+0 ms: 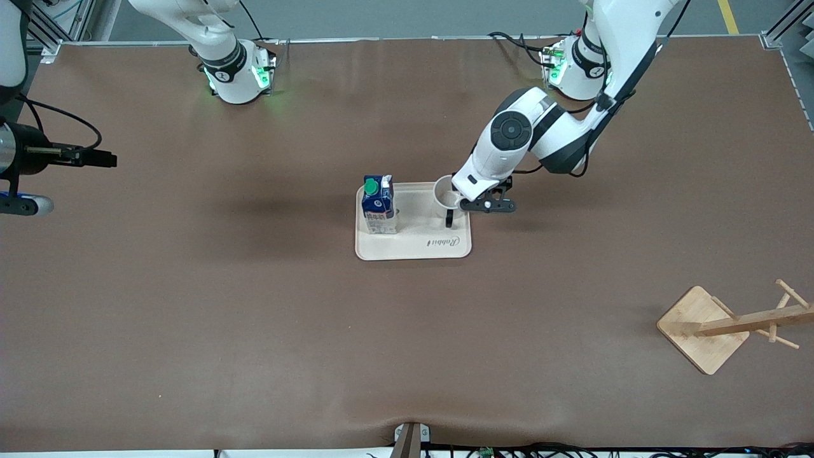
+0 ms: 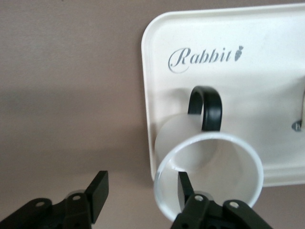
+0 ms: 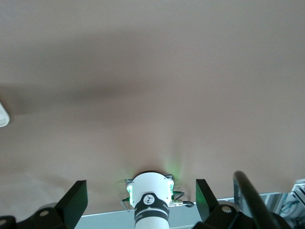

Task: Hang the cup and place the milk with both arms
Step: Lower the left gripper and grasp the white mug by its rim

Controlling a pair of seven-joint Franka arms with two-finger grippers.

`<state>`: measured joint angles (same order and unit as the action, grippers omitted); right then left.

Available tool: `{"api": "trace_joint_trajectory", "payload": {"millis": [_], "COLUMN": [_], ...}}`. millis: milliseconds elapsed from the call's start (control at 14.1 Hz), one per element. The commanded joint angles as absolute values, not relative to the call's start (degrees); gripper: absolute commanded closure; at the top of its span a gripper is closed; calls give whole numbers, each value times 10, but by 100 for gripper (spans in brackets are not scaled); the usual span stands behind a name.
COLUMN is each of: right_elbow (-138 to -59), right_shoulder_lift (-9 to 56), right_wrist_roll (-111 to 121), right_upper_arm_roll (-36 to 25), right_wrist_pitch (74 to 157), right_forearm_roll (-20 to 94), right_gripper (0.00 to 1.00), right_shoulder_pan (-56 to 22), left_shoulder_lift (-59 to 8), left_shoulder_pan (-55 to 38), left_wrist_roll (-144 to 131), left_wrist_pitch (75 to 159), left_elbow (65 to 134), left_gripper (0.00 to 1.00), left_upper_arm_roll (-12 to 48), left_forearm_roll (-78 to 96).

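The left gripper [image 2: 138,193] straddles the cup's [image 2: 209,179] rim, jaws open, one finger inside, one outside. The cup stands on the tray [image 1: 413,245], with the milk [image 1: 378,205] beside it toward the right arm's end. The right gripper [image 3: 141,200] waits, jaws open.

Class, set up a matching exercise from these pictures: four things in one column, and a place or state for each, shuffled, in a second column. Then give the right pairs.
1. milk
2. cup
3. wooden rack
4. right gripper

A. standing on its base, at the left arm's end of the table
B. open, above bare table
C. upright on the tray
D. one finger of the left gripper inside its rim

Pairs: 1-C, 2-D, 3-A, 4-B
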<state>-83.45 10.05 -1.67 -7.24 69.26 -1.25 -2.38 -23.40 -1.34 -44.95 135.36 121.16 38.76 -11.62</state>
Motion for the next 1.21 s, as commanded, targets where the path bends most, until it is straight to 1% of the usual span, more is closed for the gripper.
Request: {"api": "trace_joint_trajectory", "payload": {"millis": [0,142,213,355,427,711,995,1137], "right_elbow": [-820,-830,-831,-833,-843,-863,-882,-881], "right_shoulder_lift": [110,110,110,110,110,118,119,119], "right_wrist_roll": [-13,-17,-18,-21,-32,-62,-82,-163], "right_upper_arm_roll": [-69,-69,-69,-69,-69,-69,-70,-69], "right_wrist_pitch": [679,664,657,657,662,694,719,729], "right_forearm_roll": [-27,-18,-18,-17,-11,24,108,145], "right_gripper": [0,0,0,0,0,0,0,0], "right_shoulder_pan": [-22,-18,-21,-34,-42,-40,-34,-45], "left_shoulder_lift": [-290,-314,-322,-324,-322,-304,-294,-292], "left_shoulder_pan": [-33,-40,-40,-43,-45,-38,-35,-34], "left_wrist_roll": [-518,-547,-561,-574,-574,-573,-564,-563], "left_wrist_pitch": [1358,1359,1359,1358,1354,1335,1235,1206], "left_elbow": [1166,1155,1152,1151,1151,1143,1075,1048], "left_gripper": [43,54,64,96,100,100,100,100], "left_upper_arm_roll": [388,387,387,387,387,388,390,391], "left_forearm_roll": [-169,-208,-222,-229,-229,-229,-229,-228]}}
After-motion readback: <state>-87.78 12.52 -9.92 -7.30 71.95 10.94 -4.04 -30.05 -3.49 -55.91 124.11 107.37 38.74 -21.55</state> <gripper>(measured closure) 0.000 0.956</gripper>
